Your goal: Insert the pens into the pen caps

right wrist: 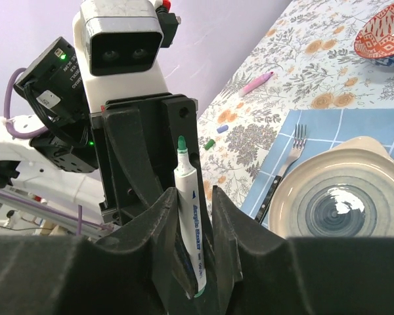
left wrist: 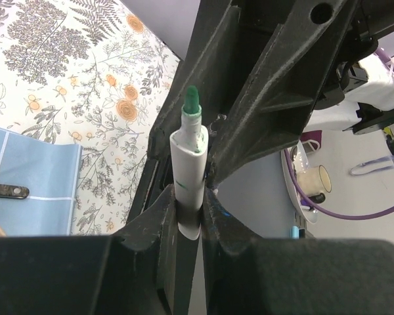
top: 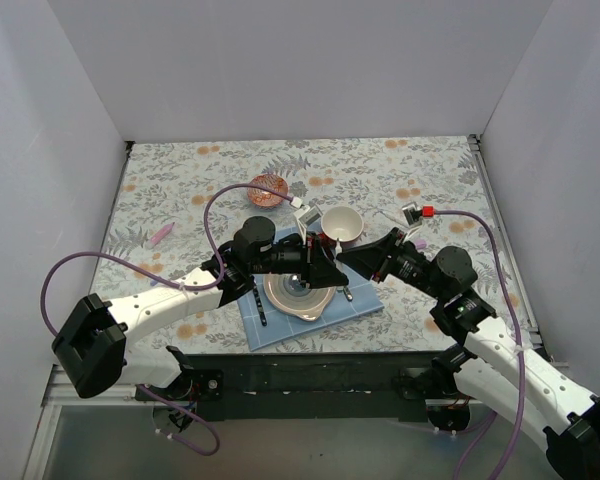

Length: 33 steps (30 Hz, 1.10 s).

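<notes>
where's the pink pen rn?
Top view: the pink pen lies on the floral tablecloth at the left side, just beyond the left arm and left of the blue placemat.

A white plastic marker pen with a green tip (left wrist: 189, 164) is sitting between the fingers of the left claw (left wrist: 189, 207) and the right claw (right wrist: 192, 216), which are facing each other. Beneath the claws, a round cream ceramic plate (right wrist: 354, 146) is lying on a blue checked cloth mat (top: 280, 335), with a dark-handled metal fork (right wrist: 292, 149) lying to the plate's left. A slim pink marker pen (top: 161, 235) is lying well apart, to the left of both claws.

White green-tipped pen (right wrist: 189, 216) stands upright, uncapped; pink pen (right wrist: 256, 83) and green cap (right wrist: 210, 143) lie apart.
</notes>
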{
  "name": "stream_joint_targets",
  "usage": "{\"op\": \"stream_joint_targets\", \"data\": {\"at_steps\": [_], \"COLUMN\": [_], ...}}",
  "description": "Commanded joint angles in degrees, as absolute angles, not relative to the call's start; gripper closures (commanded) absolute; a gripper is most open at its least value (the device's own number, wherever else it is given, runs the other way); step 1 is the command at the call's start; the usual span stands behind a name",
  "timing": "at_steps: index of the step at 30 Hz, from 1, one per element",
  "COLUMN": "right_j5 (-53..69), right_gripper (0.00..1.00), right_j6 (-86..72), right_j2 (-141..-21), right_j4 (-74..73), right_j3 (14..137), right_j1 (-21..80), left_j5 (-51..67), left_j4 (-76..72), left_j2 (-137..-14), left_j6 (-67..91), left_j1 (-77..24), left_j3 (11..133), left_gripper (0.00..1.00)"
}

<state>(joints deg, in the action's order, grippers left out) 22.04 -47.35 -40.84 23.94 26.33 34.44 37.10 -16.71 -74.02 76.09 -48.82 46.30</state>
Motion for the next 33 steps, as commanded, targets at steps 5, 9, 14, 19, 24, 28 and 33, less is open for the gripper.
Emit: {"op": "stream_joint_targets", "data": {"at_steps": [5, 9, 14, 19, 24, 28, 33], "right_j5": [21.52, 24.96, 27.33, 28.66, 21.81, 20.3, 18.63], "right_gripper": [0.66, 0.66, 0.72, 0.99, 0.99, 0.99, 0.99], "right_j6": [-46.67, -47.37, -48.69, -48.87, -47.82, -47.29, -47.37], "right_j2": [-41.57, -43.68, -45.96, -47.46, -45.27, -44.65, -43.95], "right_j4": [25.04, 27.15, 30.58, 33.58, 30.51, 29.79, 29.53], "right_j3": [26.19, 25.93, 24.96, 26.27, 28.73, 30.5, 30.67], "right_j1": [34.19, 34.28, 34.37, 34.45, 34.36, 34.28, 34.37], "left_j5": [38.58, 38.58, 38.41, 38.15, 37.44, 36.3, 36.12], "left_j4": [-17.23, -16.88, -16.52, -16.43, -17.14, -19.24, -19.78], "left_j2": [-72.51, -72.6, -72.86, -72.69, -71.98, -70.58, -70.57], "left_j6": [75.24, 75.32, 75.15, 75.32, 75.67, 76.29, 76.2], "left_j1": [-48.96, -48.96, -48.96, -48.96, -48.96, -48.96, -48.96], "left_j3": [46.84, 47.02, 47.55, 47.37, 46.15, 44.13, 44.03], "left_gripper": [1.0, 1.0, 1.0, 0.93, 0.67, 0.66, 0.65]}}
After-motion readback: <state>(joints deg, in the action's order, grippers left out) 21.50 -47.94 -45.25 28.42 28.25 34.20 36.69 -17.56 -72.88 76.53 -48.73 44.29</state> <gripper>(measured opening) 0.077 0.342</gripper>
